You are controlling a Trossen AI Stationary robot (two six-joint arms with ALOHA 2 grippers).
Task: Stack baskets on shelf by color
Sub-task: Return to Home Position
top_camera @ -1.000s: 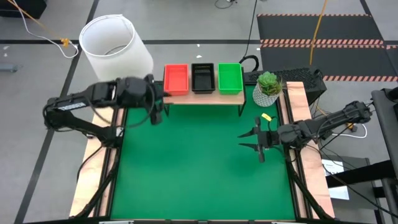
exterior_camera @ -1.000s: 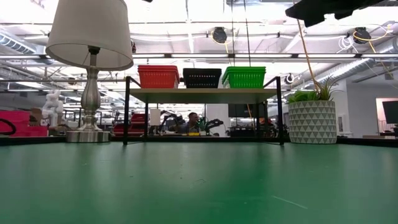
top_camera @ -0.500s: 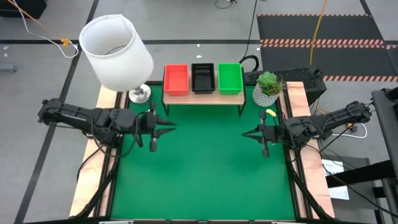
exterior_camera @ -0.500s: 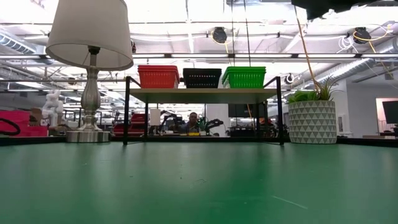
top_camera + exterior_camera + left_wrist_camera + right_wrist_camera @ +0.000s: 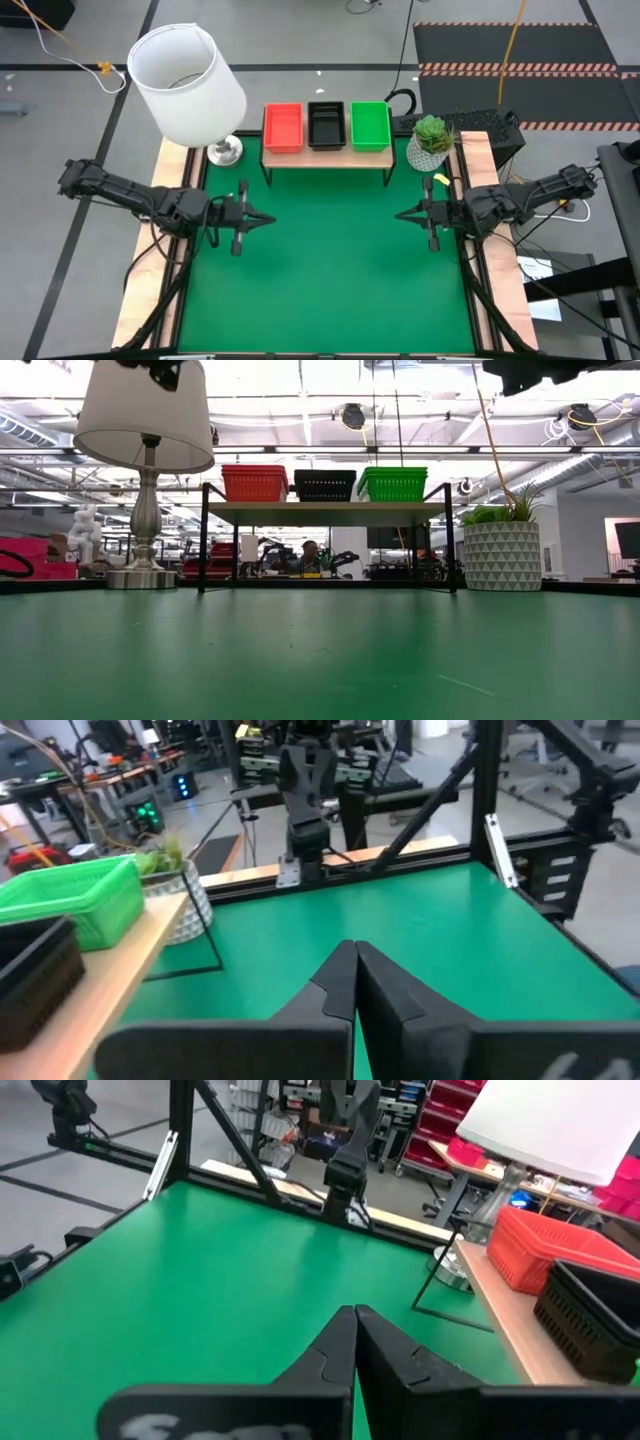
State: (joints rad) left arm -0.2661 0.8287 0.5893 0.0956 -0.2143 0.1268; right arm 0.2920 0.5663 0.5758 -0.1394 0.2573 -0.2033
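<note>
Orange-red point(image 5: 283, 127), black point(image 5: 326, 124) and green point(image 5: 370, 125) baskets stand side by side on the wooden shelf point(image 5: 325, 152) at the table's far edge, resting on their bottoms. The low view shows them as red point(image 5: 255, 482), black point(image 5: 325, 484) and green point(image 5: 392, 483) baskets on the shelf top point(image 5: 325, 513). My left gripper point(image 5: 268, 218) hovers shut over the mat's left side, pointing level toward the right. My right gripper point(image 5: 397, 215) hovers shut over the right side, pointing left. Both are empty; their shut tips show in the left wrist view point(image 5: 353, 948) and the right wrist view point(image 5: 354, 1312).
A lamp with a white shade point(image 5: 190, 75) stands at the far left, its base point(image 5: 224, 152) beside the shelf. A potted plant point(image 5: 431, 140) stands right of the shelf. Wooden rails point(image 5: 478, 180) border the green mat point(image 5: 330, 270), which lies bare between and in front of the grippers.
My left gripper has come away from the shelf's left end, down and toward the near edge, tipped from pointing downward to level, and shut. My right gripper has shut and drawn back slightly toward the right edge. The baskets have not moved.
</note>
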